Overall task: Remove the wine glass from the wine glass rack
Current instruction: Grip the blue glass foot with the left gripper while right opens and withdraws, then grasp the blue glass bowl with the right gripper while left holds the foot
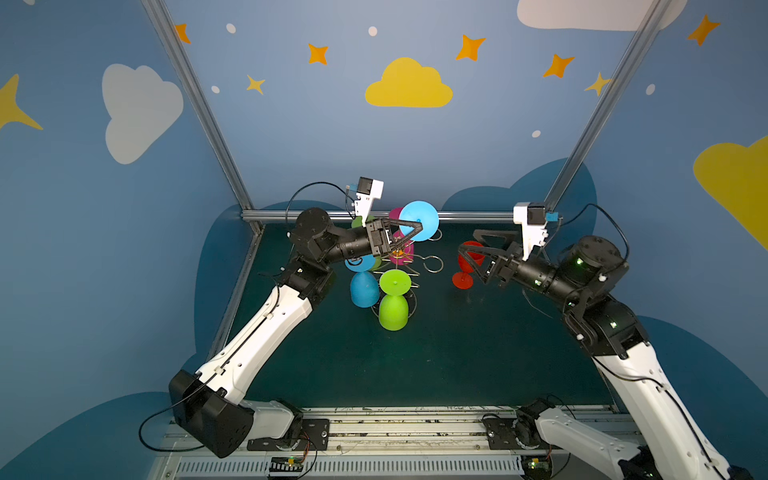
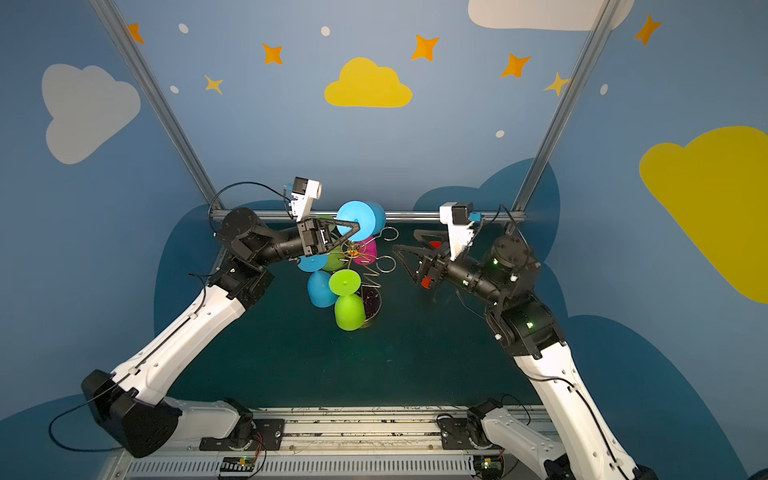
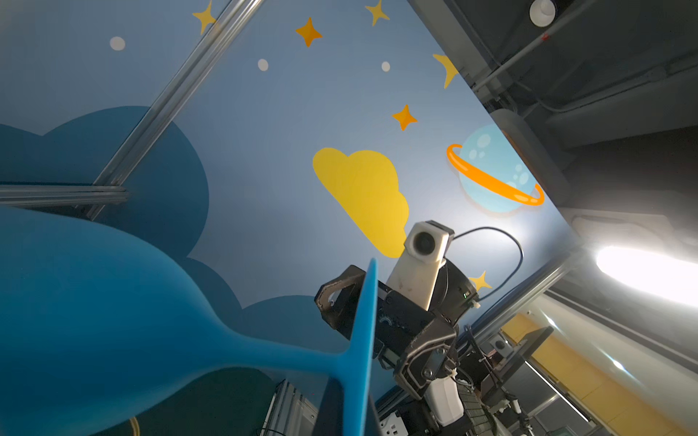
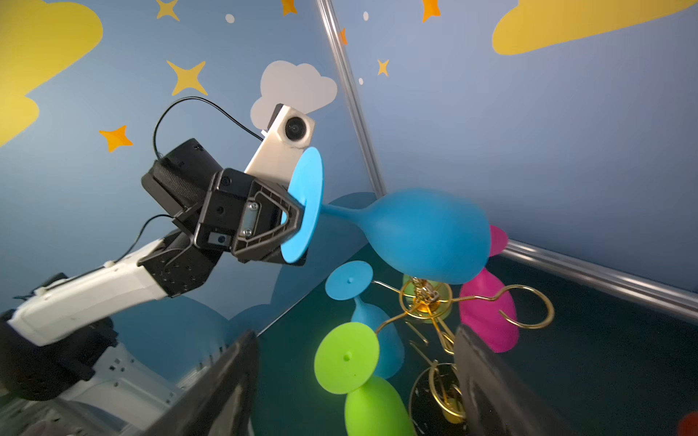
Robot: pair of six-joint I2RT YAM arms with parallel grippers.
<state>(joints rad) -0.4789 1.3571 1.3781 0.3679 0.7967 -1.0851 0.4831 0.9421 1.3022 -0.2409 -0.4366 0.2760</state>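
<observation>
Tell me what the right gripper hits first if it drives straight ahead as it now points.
Probably the blue wine glass that the left gripper holds sideways above the wine glass rack. The open right gripper aims at it, though an empty rack loop may come first; depth is unclear.

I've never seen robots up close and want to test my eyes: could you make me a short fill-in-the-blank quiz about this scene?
1. The lifted glass, clamped by its round foot in the left gripper, is coloured ___.
2. The right gripper has its jaws ___ and holds nothing.
3. The lone glass on the table beside it is coloured ___.
4. The wine glass rack is bent from thin ___ wire.
Missing words: blue; open; red; gold.
</observation>
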